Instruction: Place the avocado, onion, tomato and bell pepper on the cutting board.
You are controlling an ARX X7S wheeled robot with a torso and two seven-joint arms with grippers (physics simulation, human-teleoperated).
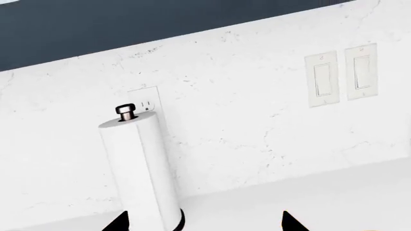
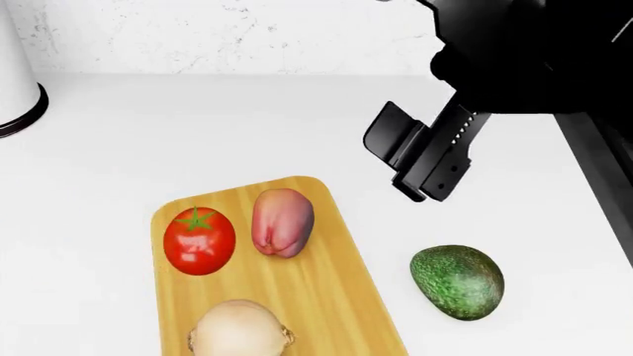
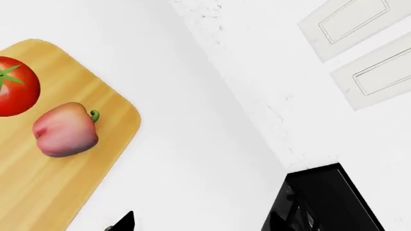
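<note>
**Head view: avocado alone off the board**

Nearest us, the onion (image 2: 240,330) sits on the cutting board (image 2: 336,297); the avocado (image 2: 457,282) lies on the counter (image 2: 148,141) just right. Farther, tomato (image 2: 199,239) and bell pepper (image 2: 282,222). Beyond, our right gripper (image 2: 416,159) hangs empty, jaws parted, nothing between. The left is open and empty too.

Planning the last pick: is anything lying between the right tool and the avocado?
Nothing: in the head view only bare white counter separates the right tool from the avocado, which lies off the cutting board.
</note>
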